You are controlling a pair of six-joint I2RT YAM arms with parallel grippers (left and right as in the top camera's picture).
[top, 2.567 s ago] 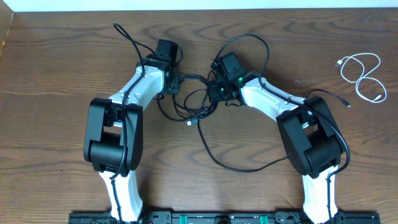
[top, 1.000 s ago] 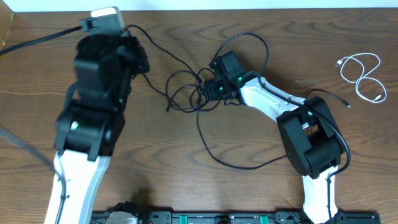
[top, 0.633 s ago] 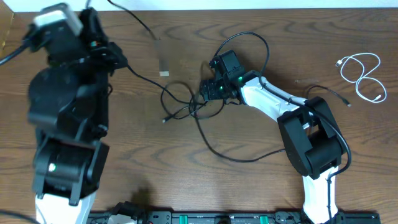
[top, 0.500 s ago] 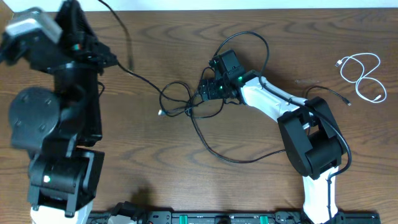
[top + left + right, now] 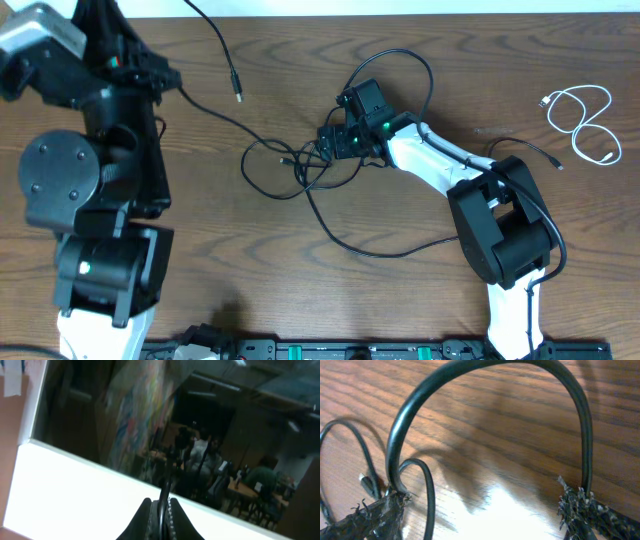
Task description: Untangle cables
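Note:
A loose tangle of black cables (image 5: pixel 300 165) lies on the wooden table mid-frame. My left arm is raised high at the far left, and its gripper (image 5: pixel 158 75) is shut on one black cable (image 5: pixel 164 494). That cable stretches from the gripper down to the tangle, and its free plug end (image 5: pixel 237 97) dangles. My right gripper (image 5: pixel 335 140) rests at the tangle's right edge, open, with black cable between its fingers (image 5: pixel 375 520). A thick black cable (image 5: pixel 490 366) arches ahead of the right gripper (image 5: pixel 482 520). The white cable (image 5: pixel 585 120) lies coiled apart at the far right.
A long black strand (image 5: pixel 380 250) loops toward the right arm's base. A short black cable end (image 5: pixel 540 155) lies right of the right arm. The table's far edge (image 5: pixel 400 12) runs along the top of the overhead view.
The left arm has risen and swung left with the black cable in its grip, dragging the tangle leftward and spreading it. The right gripper's jaws have opened wide.

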